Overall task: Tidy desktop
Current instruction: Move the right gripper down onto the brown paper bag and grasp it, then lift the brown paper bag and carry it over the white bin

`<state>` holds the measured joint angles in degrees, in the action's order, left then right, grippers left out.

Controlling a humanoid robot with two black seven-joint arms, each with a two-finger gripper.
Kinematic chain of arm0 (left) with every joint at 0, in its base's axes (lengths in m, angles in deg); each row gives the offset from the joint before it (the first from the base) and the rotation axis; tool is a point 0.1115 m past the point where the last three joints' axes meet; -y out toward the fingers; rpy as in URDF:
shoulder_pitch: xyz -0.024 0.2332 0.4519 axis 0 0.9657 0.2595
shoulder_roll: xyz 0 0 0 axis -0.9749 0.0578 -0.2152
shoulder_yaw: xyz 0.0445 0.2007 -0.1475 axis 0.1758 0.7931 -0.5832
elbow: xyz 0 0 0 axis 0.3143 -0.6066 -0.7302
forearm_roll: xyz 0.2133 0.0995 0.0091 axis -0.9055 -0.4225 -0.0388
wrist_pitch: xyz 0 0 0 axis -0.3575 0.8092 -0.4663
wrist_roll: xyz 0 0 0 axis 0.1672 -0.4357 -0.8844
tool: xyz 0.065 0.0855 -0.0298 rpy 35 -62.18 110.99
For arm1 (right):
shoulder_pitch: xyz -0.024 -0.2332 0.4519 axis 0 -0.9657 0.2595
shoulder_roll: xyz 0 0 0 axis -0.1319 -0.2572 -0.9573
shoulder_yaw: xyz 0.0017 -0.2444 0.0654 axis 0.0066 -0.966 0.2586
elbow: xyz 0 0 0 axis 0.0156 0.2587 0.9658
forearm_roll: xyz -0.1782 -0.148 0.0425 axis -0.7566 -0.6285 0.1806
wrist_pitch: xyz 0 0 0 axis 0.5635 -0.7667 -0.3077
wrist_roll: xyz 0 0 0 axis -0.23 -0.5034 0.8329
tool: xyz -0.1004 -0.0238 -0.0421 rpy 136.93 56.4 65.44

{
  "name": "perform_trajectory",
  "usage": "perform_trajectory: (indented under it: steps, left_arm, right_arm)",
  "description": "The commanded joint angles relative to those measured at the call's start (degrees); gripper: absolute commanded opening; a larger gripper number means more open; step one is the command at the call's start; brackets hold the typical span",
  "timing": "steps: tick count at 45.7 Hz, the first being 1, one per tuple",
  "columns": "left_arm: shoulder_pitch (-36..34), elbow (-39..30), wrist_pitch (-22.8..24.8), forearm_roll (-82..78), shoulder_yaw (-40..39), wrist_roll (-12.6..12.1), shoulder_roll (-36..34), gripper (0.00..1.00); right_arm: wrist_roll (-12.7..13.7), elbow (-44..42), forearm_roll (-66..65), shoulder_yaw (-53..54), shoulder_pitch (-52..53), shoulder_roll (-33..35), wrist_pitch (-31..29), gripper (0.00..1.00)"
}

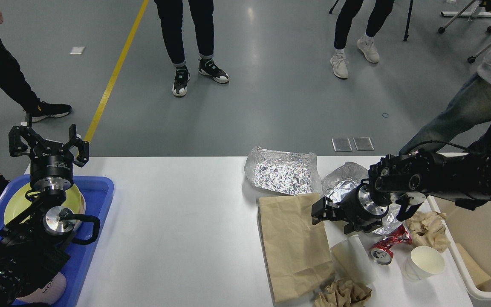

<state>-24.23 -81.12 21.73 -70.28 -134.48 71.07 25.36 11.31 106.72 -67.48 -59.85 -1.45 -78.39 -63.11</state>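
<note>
Only a few letters can be read

A pale pink round thing (43,290) lies in the blue plastic tray (100,200) at the bottom left, and it has dark letters that look like "HO"; the black arm hides the rest. The crushed red and silver drink can (387,246) has marks on it, but they are too small to read.

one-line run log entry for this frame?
phase: reach | right gripper: low over brown paper bag, state unclear | left gripper: open, above blue tray | desktop: litter remains
</note>
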Motion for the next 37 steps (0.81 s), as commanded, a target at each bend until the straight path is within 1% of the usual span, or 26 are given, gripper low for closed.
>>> perform_trajectory:
  steps: [1, 3, 4, 10, 11, 12, 13, 21, 24, 31, 37]
  left_arm:
    - [-0.1, 0.0, 0.0, 0.0, 0.0, 0.0, 0.0, 0.96]
    - [0.0, 0.0, 0.0, 0.0, 0.0, 0.0, 0.0, 0.96]
    - [0.0, 0.0, 0.0, 0.0, 0.0, 0.0, 0.0, 0.96]
    - [0.0, 0.0, 0.0, 0.0, 0.0, 0.0, 0.0, 0.96]
    - [0.0, 0.0, 0.0, 0.0, 0.0, 0.0, 0.0, 0.96]
    - [0.0, 0.0, 0.0, 0.0, 0.0, 0.0, 0.0, 0.96]
    - [0.0, -0.1, 0.0, 0.0, 0.0, 0.0, 0.0, 0.96]
    - [-0.1, 0.0, 0.0, 0.0, 0.0, 0.0, 0.0, 0.96]
    - [0.0, 0.0, 0.0, 0.0, 0.0, 0.0, 0.0, 0.96]
    - [0.0, 0.0, 0.0, 0.0, 0.0, 0.0, 0.0, 0.96]
    - [0.0, 0.0, 0.0, 0.0, 0.0, 0.0, 0.0, 0.96]
  right_arm:
    - [0.0, -1.6, -0.7, 0.6, -1.6, -1.6, 0.1, 0.88]
    - [0.0, -2.4, -0.7, 0.6, -2.1, -2.2, 0.6, 0.87]
    - [0.0, -2.9, -0.7, 0.6, -2.6, -2.7, 1.6, 0.74]
    - [-0.4, -2.8, -0.7, 0.7, -2.4, -3.1, 2.1, 0.19]
    - [-0.4, -2.7, -0.7, 0.7, -2.3, -3.0, 2.1, 0.11]
    - [-0.5, -2.7, -0.8, 0.7, -2.2, -3.0, 2.1, 0.04]
    - [-0.5, -2.6, -0.8, 0.7, -2.2, -3.0, 2.1, 0.0]
    - [-0.8, -1.4, -0.7, 1.1, -2.0, -2.9, 2.1, 0.0]
    - [-1.1, 0.4, -0.5, 3.7, -2.0, -2.3, 2.2, 0.0]
    - [-1.2, 5.8, -0.7, 8.6, -1.6, 2.7, 2.2, 0.0]
    - [-1.2, 7.4, -0.7, 9.1, 1.2, 4.1, 2.1, 0.0]
